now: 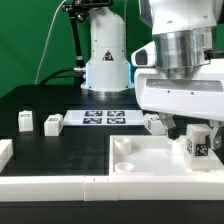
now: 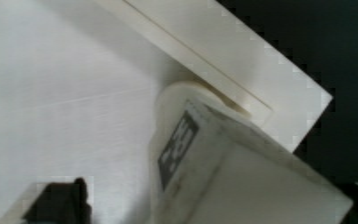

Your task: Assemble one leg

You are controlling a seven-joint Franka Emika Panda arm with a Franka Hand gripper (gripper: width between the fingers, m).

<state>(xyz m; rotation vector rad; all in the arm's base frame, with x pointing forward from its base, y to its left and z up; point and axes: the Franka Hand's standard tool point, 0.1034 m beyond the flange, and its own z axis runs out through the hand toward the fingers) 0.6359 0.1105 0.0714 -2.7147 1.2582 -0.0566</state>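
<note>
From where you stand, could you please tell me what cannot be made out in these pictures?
- Tag on the leg: wrist view, blurred, pattern unreadable.
- Tabletop: exterior view, cut off by the bottom and right edges.
- Loose post: exterior view, too small to read its tag.

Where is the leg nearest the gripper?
Exterior view's right: the leg is upright over the white tabletop, directly below the gripper.
</note>
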